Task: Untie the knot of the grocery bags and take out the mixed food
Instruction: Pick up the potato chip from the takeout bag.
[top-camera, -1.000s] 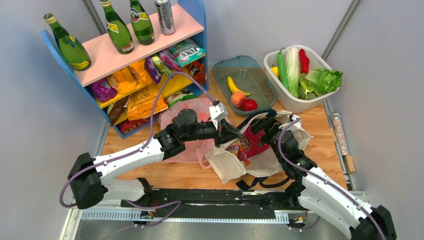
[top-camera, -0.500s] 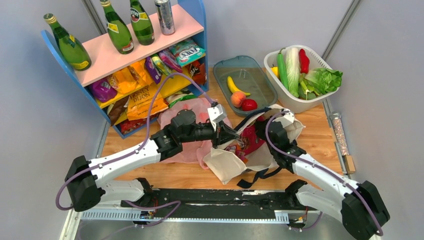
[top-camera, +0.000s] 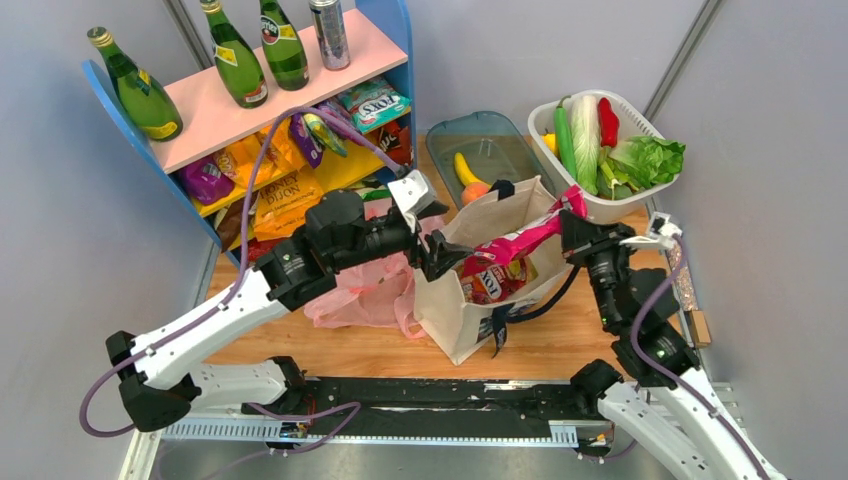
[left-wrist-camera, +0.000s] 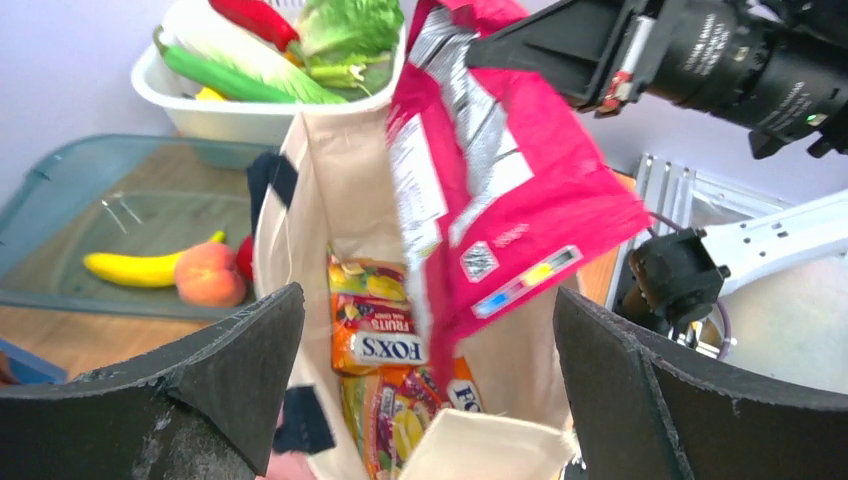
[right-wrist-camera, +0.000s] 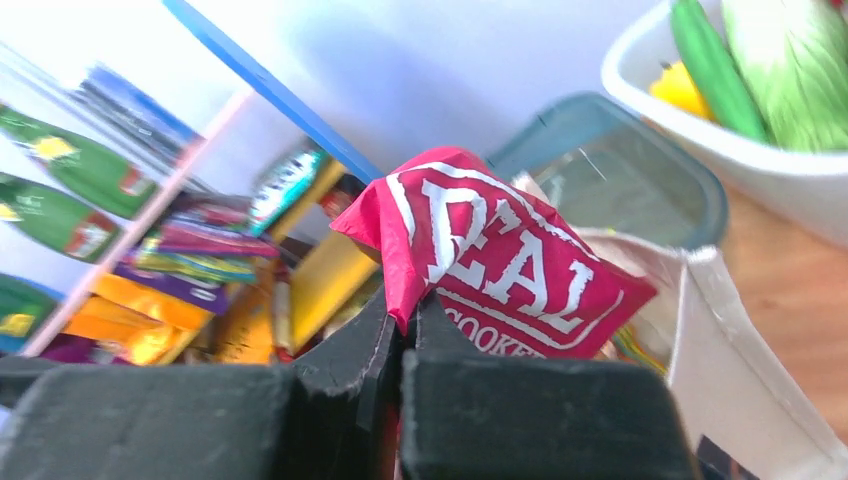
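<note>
Right gripper is pinching magenta crisp packet over mouth of cream canvas tote, left gripper is gaping open at its left rim; judged best: raising packet straight clear.

White arms with black joints, purple cables trailing behind black left claw and right claw, rough matte fingers

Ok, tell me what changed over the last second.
The right hand, shut on the crisp packet, pulled it up out of the tote toward the right. The tote, slumped before, now stands upright. The left hand opened, let go of its rim and rose. The pink bag, tray, basket and shelf stayed put.
</note>
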